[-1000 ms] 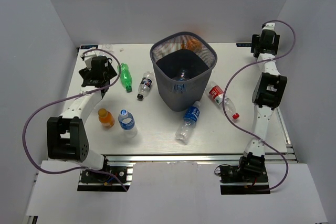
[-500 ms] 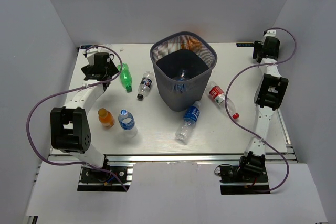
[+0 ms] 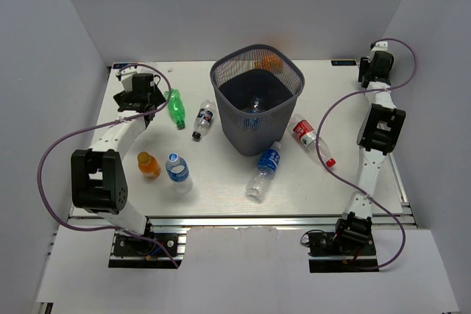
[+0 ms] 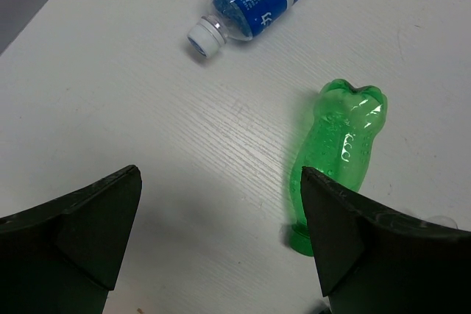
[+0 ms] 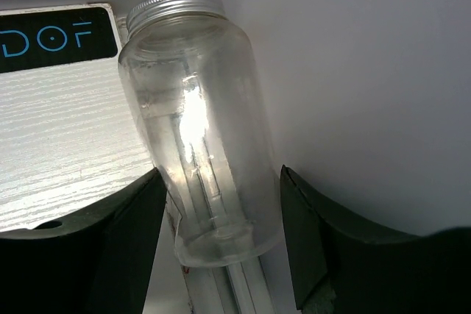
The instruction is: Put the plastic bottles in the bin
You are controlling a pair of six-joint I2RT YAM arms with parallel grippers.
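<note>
Right fingers [image 5: 125, 233] are clamped on a clear silver-capped bottle [image 5: 199, 145] in the desk [image 3: 221, 185] corner, far right of the bin [image 3: 250, 134]. Left fingers [image 4: 88, 218] hang wide open over the green bottle [image 4: 340, 145] lying left of the bin. Another clear bottle [image 3: 255, 104] is already inside the bin.

Left gripper [image 4: 221, 174] spread wide; right gripper [image 5: 221, 174] pinching clear bottle [image 5: 195, 108].

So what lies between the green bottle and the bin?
A clear dark-labelled bottle lies between the green bottle and the bin; the top view shows it.
</note>
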